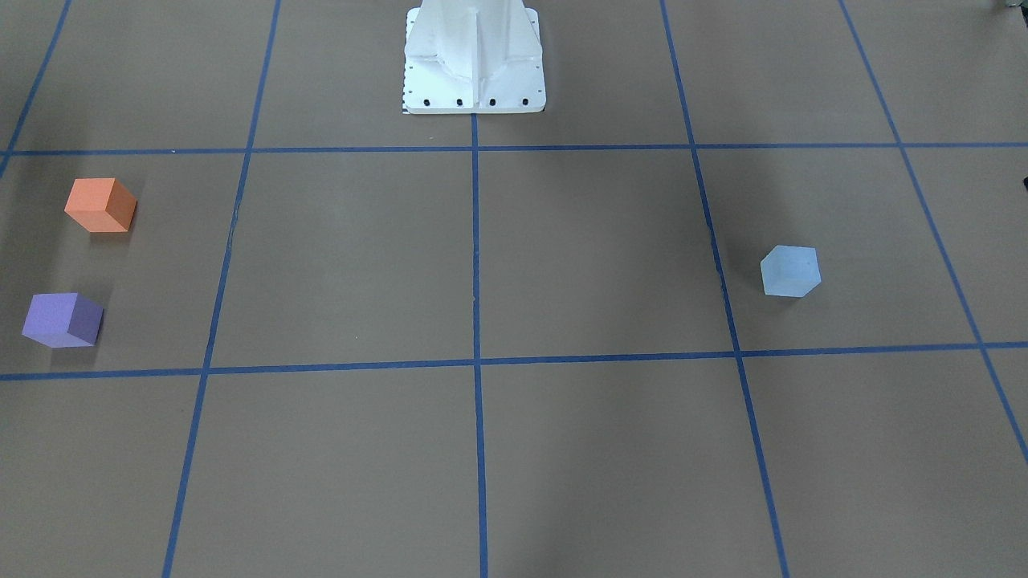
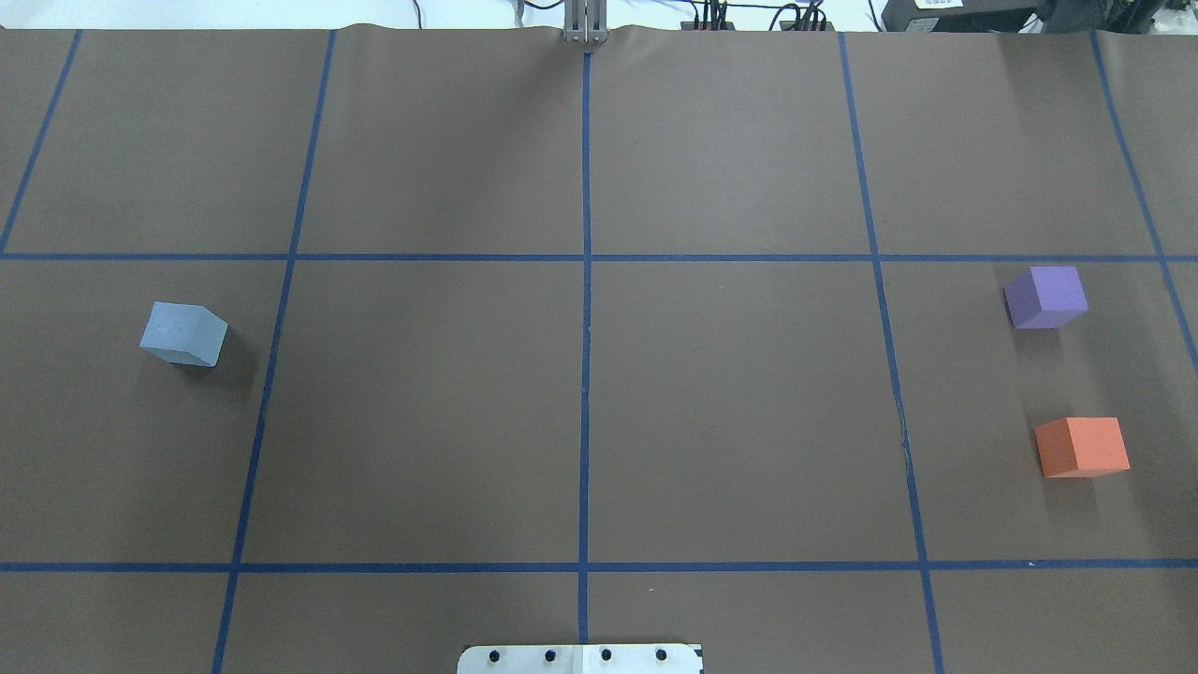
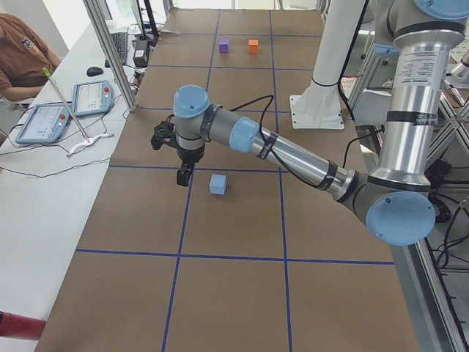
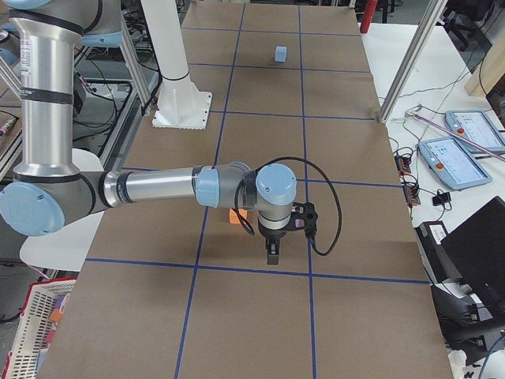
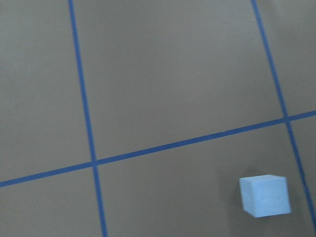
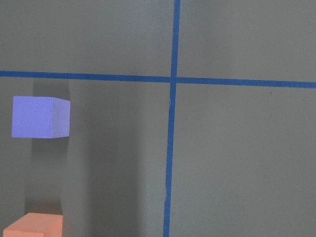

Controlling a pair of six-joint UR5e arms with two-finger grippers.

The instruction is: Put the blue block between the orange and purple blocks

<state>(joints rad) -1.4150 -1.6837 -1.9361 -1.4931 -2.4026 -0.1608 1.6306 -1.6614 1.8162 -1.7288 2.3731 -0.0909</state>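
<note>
Left gripper (image 3: 183, 176) hangs near the table's left edge, with the blue block (image 2: 184, 334) lying just beside it on the robot's side. Its grip is empty, though I cannot tell whether it is open. Near the right edge, the purple block (image 2: 1045, 297) and orange block (image 2: 1082, 447) lie apart by the right gripper (image 4: 272, 257), whose grip is likewise empty and likewise unclear as to whether it is open.

I see the blue block (image 2: 183, 333) flat at the overhead view's left. Far right, my purple block (image 2: 1045, 297) sits above the orange block (image 2: 1081, 446), apart.
</note>
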